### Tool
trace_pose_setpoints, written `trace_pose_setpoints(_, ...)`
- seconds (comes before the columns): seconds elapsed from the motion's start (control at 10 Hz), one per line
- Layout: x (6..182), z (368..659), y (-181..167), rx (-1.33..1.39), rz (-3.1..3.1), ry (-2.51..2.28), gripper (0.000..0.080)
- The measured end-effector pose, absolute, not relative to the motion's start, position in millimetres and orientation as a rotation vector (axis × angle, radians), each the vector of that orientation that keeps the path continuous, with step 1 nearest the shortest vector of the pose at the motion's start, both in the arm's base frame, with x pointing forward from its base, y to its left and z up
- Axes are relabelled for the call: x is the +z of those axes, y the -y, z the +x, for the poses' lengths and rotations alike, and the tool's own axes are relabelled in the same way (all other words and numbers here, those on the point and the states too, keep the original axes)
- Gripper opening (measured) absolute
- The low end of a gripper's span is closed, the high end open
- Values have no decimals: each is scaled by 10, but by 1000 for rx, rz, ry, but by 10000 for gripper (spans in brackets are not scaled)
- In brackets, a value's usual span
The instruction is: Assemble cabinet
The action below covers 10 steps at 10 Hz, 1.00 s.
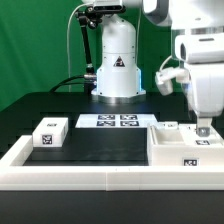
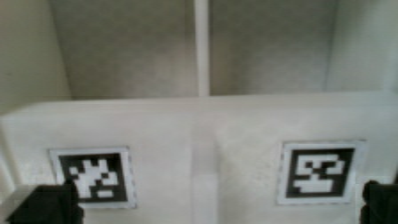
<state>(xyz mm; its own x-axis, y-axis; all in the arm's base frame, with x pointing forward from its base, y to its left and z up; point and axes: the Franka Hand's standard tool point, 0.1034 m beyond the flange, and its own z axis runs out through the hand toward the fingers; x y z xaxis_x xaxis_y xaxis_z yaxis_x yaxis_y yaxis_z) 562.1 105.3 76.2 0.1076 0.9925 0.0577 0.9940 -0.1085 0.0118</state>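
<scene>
cabinet [image 1: 178, 150] here is the big white boxy plastic part with black-and-white square tags on its faces. it sits on the black table [image 1: 100, 150] at the exterior view's right, close up against the long white rail [image 1: 60, 172] that edges the table, as far as i can tell. the robot's two-finger tool [image 1: 203, 130] hangs right over the far side of the box, at or just above its top edge. can't tell from the exterior view if it's touching.

in the wrist view the tool [image 2: 210, 205] is spread wide. both dark fingertips [image 2: 45, 205] are out at the corners of the picture, a white tagged face of the cabinet [image 2: 196, 130] fills the space between them, and nothing is pinched yet.

my read: it's lining up to grab or nudge the cabinet body. to do that well i'd hold the tool square to that face so the two tags [image 2: 93, 178] sit evenly between the fingertips. then go straight down and close only when both sides have wall to bite on. it's smooth plastic, so an off-centre pinch will probably twist the box or slide it along the rail.

i'd leave the small white tagged block [image 1: 50, 131] at the exterior view's left alone. the marker board [image 1: 107, 121] at the back middle is well apart, so no worry there.
</scene>
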Motion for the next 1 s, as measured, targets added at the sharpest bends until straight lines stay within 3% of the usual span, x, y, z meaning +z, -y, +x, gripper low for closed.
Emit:
trace_pose_setpoints(0.2,923,5372,-1035,-72,-2348,2067,796)
trace_pose_setpoints(0.4,963,5104,-1088,-43,-2388,2021,796)
trace_pose_setpoints(1.0,941,5101,-1068,-39,-2387,2019,796)
